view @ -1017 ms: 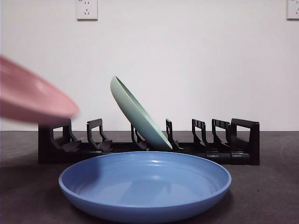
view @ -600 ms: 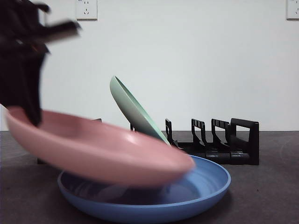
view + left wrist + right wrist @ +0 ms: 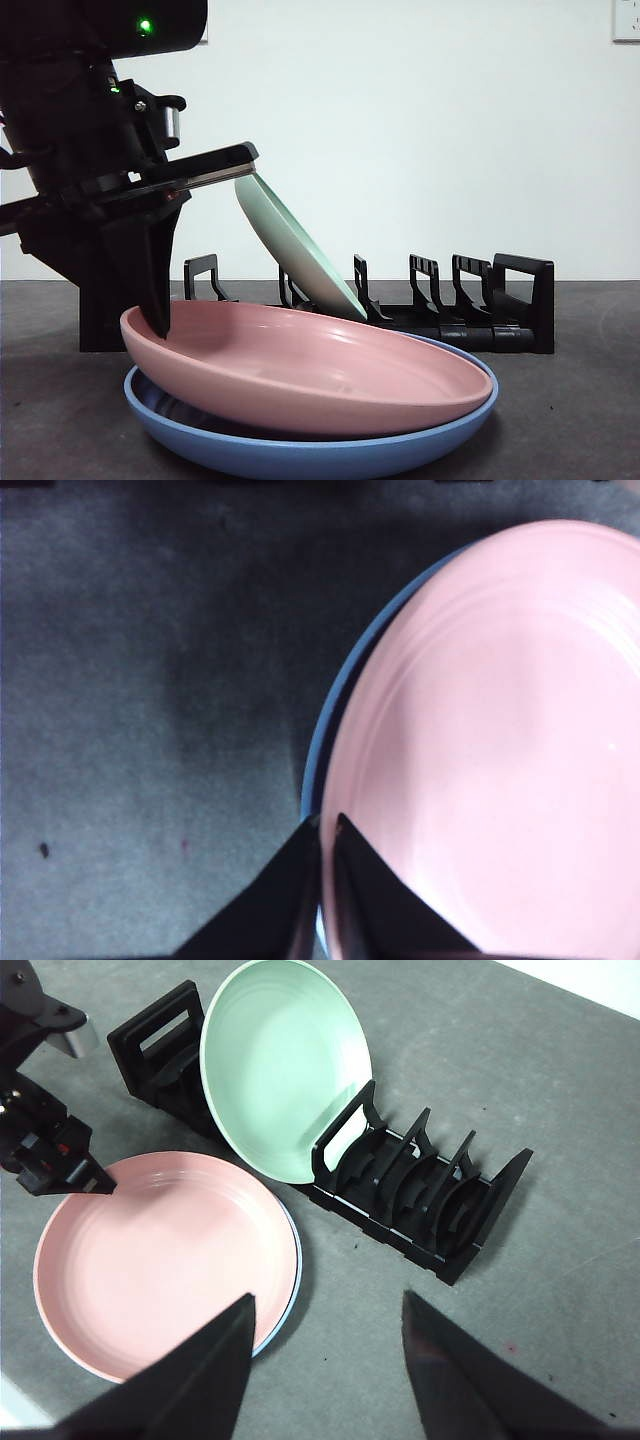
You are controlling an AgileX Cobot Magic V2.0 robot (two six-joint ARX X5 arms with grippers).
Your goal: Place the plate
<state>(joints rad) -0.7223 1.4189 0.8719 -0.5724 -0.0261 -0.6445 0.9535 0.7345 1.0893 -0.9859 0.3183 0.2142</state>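
Observation:
A pink plate point(image 3: 330, 370) lies in a blue plate point(image 3: 300, 455) at the table's front, its left rim slightly raised. My left gripper point(image 3: 155, 320) is shut on the pink plate's left rim; the left wrist view shows its jaws point(image 3: 325, 825) pinching the pink rim point(image 3: 500, 750) over the blue rim point(image 3: 335, 710). A green plate point(image 3: 300, 250) leans in the black rack point(image 3: 470, 320) behind. My right gripper point(image 3: 325, 1300) is open and empty, high above the table, looking down on the pink plate point(image 3: 160, 1260), the green plate point(image 3: 275, 1070) and the rack point(image 3: 420, 1200).
The rack has several free slots to the right of the green plate and some to its left. The left arm point(image 3: 45, 1130) stands in front of the rack's left end. The table is grey cloth.
The left gripper brought the pink plate in from the left and lowered it onto the blue plate. The green plate and the rack have not moved.

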